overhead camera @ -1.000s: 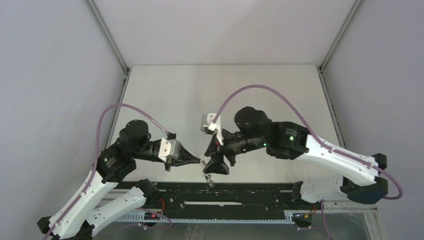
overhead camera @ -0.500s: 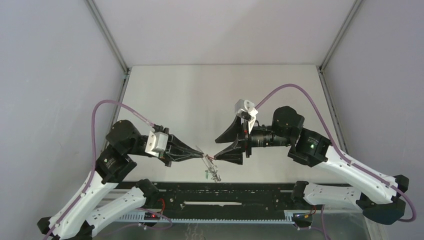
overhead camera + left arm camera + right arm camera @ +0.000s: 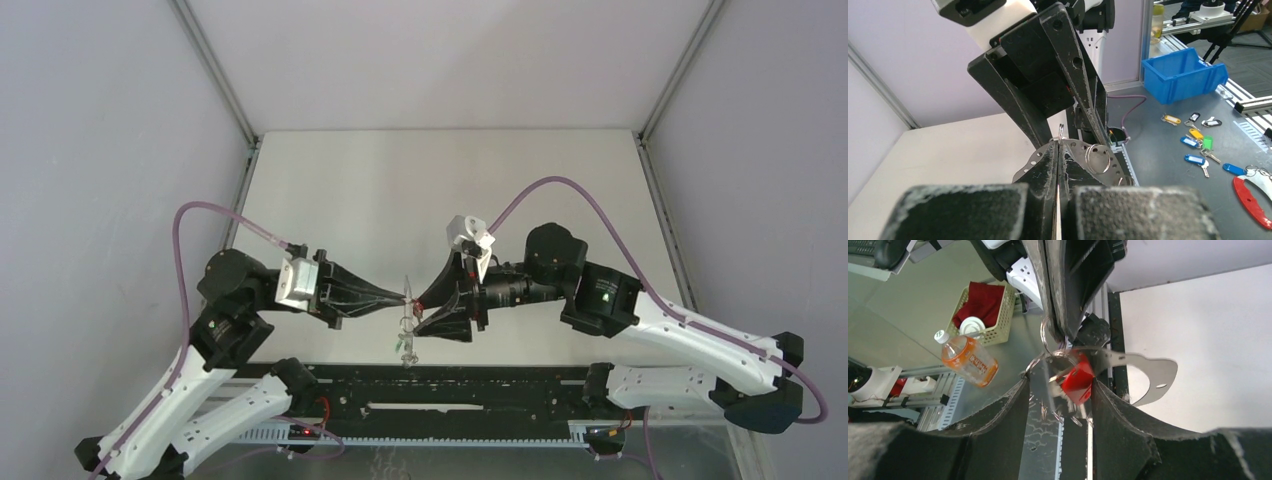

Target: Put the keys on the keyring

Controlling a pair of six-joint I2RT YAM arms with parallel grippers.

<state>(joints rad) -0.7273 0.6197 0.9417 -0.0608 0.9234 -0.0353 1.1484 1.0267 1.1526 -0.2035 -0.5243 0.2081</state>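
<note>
My left gripper (image 3: 405, 298) is shut on the thin metal ring of the keyring (image 3: 405, 322) and holds it above the table near the front. In the left wrist view (image 3: 1058, 142) the ring's edge (image 3: 1061, 131) sticks up from the shut fingers. A stiff metal plate with small rings and the green-headed key (image 3: 404, 347) hang below. My right gripper (image 3: 432, 304) is open and faces the left one tip to tip. In the right wrist view (image 3: 1060, 385) the red-headed key (image 3: 1079, 380) hangs on the ring (image 3: 1047, 338) between its spread fingers, against the right-hand one.
A black rail (image 3: 450, 385) runs along the table's front edge, right below the hanging keys. Off the table are a blue bin (image 3: 1183, 75), several tagged keys (image 3: 1198, 145), an orange bottle (image 3: 968, 362) and a basket (image 3: 983, 305).
The right gripper drew back to the right and opened, then moved left again around the red key. The left gripper pulled slightly left and up with the keyring.
</note>
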